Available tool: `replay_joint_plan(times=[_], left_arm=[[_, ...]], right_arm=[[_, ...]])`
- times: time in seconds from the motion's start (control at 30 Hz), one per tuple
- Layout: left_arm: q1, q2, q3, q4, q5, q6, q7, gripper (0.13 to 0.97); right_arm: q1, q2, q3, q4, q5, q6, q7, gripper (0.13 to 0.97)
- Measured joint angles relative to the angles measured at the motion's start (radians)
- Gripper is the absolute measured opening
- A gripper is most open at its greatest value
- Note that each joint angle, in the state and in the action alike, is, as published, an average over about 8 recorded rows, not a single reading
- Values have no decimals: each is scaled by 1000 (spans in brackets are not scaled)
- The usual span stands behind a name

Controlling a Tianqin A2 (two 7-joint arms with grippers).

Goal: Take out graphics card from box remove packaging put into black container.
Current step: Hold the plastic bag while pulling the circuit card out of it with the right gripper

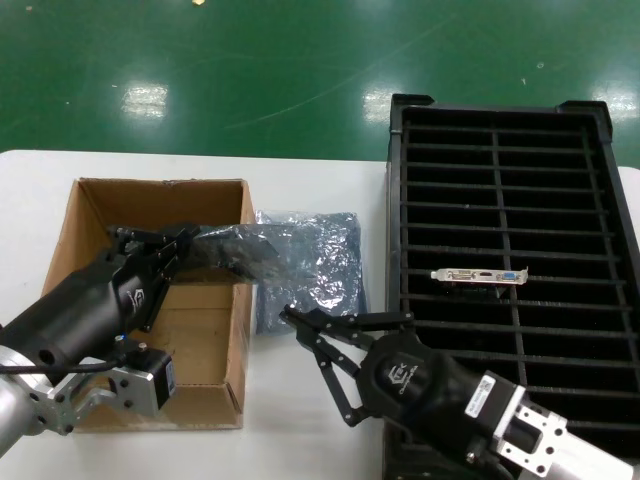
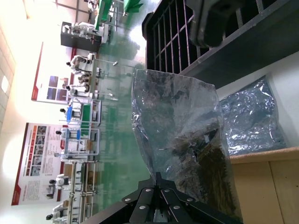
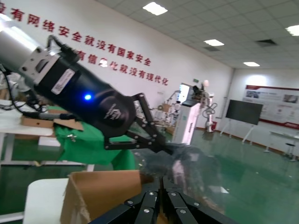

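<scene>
Left gripper point(image 1: 180, 245) over the box's point(image 1: 85, 215) far right corner, fingers pinched on a bag point(image 1: 245, 250) with a dark card inside. Bag held up off the table, sticking out past the box rim toward the crate point(image 1: 600, 300). In the left wrist view the card shows as a dark mass low in the bag point(image 2: 187, 140), near the fingers.

Right gripper point(image 1: 315, 350) high over the white table point(image 1: 300, 440), between box and crate, just in front of a second bag point(image 1: 320, 265). Fingers nearly shut, nothing in them. That bag lies flat on the table, against the box's right wall.

One card point(image 1: 480, 274) already in the crate, standing in a slot mostly left of centre, about mid-length, bracket up with white, black and blue ports visible.

Box sits on the table's left; what can be seen of its floor is bare cardboard.

Writing: white logo on each gripper body, not readable. Right wrist view: red Chinese lettering on the far wall point(image 3: 117, 56), partly readable "...网络安全就没有国家安全 / ...没有信息化就没有现代化". Left wrist view: wall posters point(image 2: 42, 158), text too small to read.
</scene>
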State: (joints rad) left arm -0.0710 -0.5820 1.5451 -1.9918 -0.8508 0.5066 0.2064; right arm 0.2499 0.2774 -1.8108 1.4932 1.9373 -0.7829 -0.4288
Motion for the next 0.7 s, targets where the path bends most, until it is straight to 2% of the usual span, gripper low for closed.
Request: replay_joint_plan(times=[0.33, 0.7], left_arm=[[0, 0, 0, 0, 0, 0, 0, 140], [0, 0, 0, 0, 0, 0, 0, 140]], right_arm=[[75, -4, -38, -53, -22, -7, 16, 136], [124, 3, -38, -88, -37, 27, 64, 134]])
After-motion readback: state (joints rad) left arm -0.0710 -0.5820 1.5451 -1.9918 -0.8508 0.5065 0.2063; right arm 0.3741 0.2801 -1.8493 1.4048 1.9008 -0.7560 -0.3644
